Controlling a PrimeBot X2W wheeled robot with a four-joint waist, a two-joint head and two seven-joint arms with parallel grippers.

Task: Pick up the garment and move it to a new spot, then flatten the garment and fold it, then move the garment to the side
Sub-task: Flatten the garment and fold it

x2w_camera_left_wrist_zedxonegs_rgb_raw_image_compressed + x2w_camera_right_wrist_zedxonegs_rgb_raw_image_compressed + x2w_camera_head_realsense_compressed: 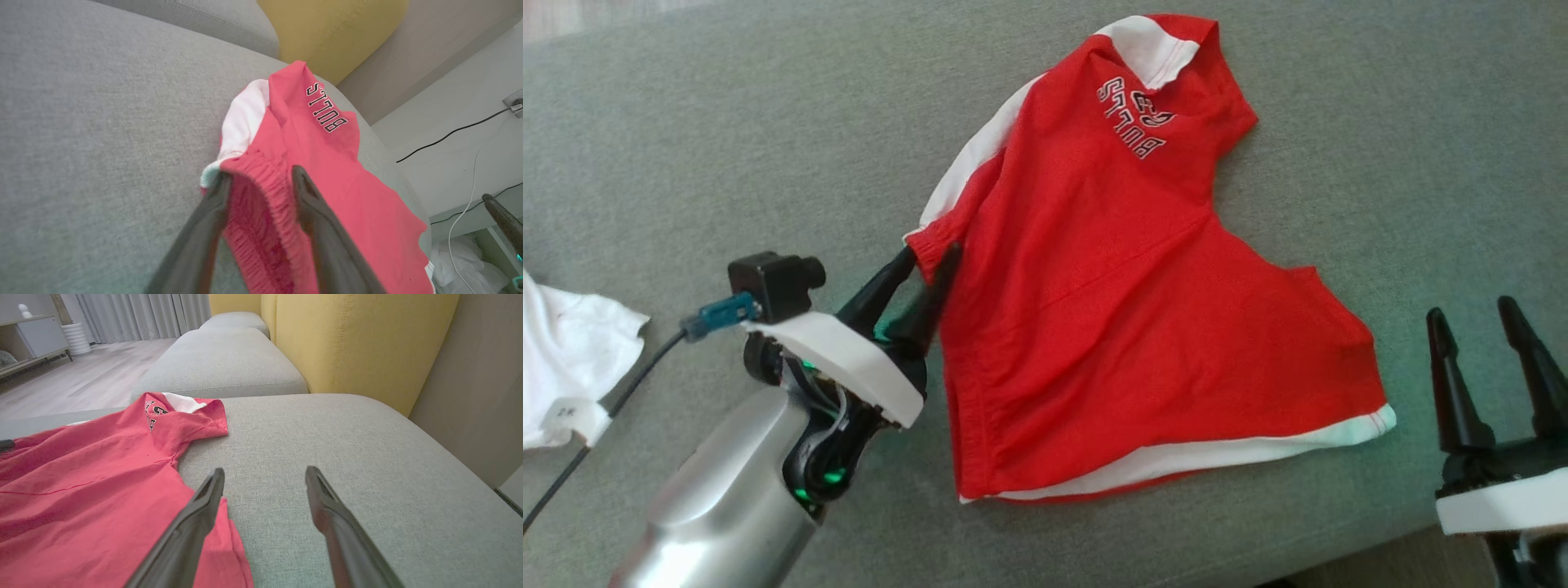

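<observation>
While flattening the jersey (1111,310), close the left gripper (929,251), spread astride its ribbed corner; slide the right gripper (1471,309), spread just beside its hem, in to pinch.

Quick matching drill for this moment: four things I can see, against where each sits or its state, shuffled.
1 garment
2 left gripper
3 right gripper
4 white cloth

A open, over bare sofa
B far left of head view
C spread out, lettering at far end
D open, astride the garment's edge

Pairs: 1-C, 2-D, 3-A, 4-B
</observation>
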